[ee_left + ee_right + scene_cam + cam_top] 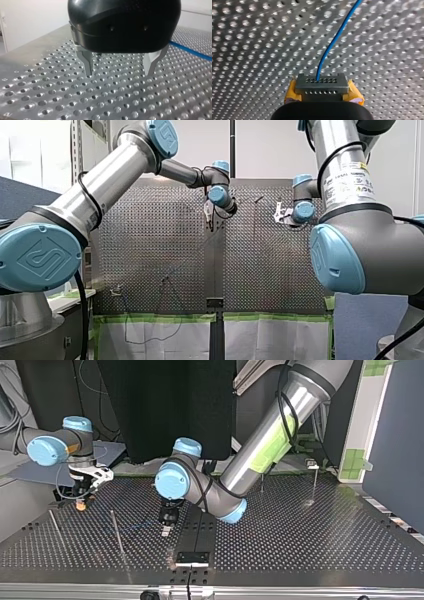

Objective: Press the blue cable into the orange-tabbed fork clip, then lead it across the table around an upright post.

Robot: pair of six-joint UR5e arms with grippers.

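The blue cable (337,37) runs across the perforated table (249,50) and ends at my right gripper (322,86), whose fingers stand together with yellow pads (291,96) showing at both sides. In the top view my right gripper (81,495) hovers over bare table at the left. My left gripper (120,72) is open, its metal fingers (88,65) just above bare table with nothing between them. The cable (190,51) lies off to its side. In the top view my left gripper (167,522) points down near the middle.
Thin upright posts (117,532) (55,525) stand between and beside the two grippers in the top view, and two more (315,485) at the far right. A black bracket (192,557) sits at the table's near edge.
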